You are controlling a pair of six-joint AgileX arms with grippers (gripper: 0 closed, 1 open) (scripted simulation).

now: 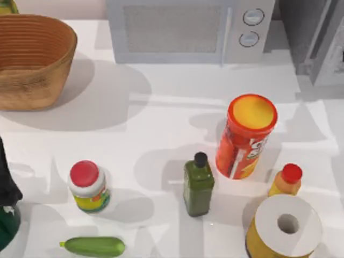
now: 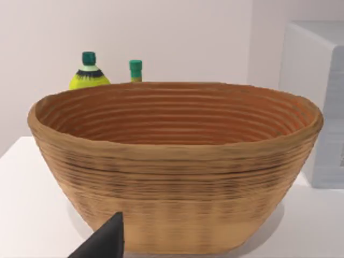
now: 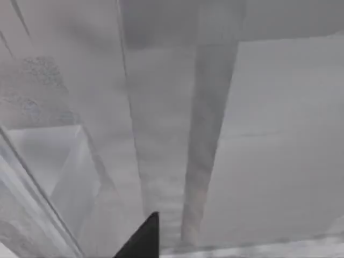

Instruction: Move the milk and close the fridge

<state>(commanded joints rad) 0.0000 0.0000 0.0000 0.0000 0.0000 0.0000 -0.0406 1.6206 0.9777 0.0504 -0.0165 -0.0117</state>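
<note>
White paper roll [image 1: 288,224], standing on end with its hollow core up, on the smooth white table [image 1: 161,107].
My left gripper [image 2: 105,243] faces the ribbed wicker basket [image 1: 32,59] at far left. My right gripper [image 3: 142,239] is close against the fridge [image 1: 322,43], flat grey metal at the far right corner. I cannot tell either pincer's opening.

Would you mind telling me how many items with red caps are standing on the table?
2: the red-capped white jar stands at the front left near the cucumber, and a small red-capped yellow bottle stands at the right, beside the orange chip can. Others may be hidden.
</note>
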